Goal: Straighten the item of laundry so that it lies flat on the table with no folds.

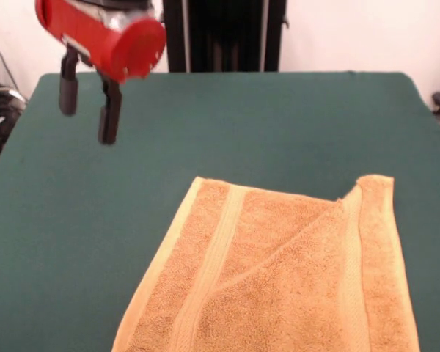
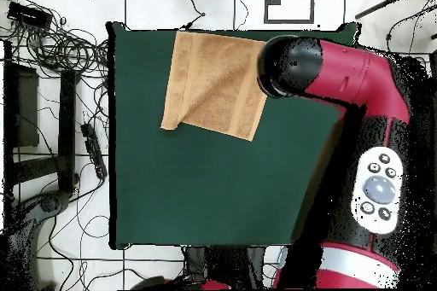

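We saw the towel (image 1: pixel 279 279) at lower centre on the table (image 1: pixel 205 125), one corner folded over. Soft, light; we judged that corner the hold. Gripper (image 1: pixel 88 110) hung released, upper left.

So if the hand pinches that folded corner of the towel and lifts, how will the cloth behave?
Probably floppy: the towel already lies with one corner folded over, so it should drape and sag from the open hand. Its looped terry on the felt-like table likely drags rather than slides, so lifting should work better than pushing.
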Controlling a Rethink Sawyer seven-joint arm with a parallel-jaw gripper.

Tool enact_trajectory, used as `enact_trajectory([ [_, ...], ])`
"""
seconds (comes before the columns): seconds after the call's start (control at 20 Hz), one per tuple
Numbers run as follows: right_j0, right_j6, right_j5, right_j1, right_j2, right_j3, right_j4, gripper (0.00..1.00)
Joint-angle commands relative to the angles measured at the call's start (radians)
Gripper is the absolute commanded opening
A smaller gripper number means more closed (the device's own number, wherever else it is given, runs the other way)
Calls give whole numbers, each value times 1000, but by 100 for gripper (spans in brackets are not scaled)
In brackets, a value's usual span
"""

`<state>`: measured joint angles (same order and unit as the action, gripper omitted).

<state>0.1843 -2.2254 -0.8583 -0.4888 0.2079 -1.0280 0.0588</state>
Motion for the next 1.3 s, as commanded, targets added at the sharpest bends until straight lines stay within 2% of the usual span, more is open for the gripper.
enact_trajectory([
  [0.05,-55,-20,128,125,-137,-192,29,100],
  [0.4,-50,-47,160,141,-182,-222,-10,100],
  [0.6,-28,-39,131,144,-226,-235,-45,100],
  [1.3,-19,-75,129,190,-258,-189,-61,100],
])
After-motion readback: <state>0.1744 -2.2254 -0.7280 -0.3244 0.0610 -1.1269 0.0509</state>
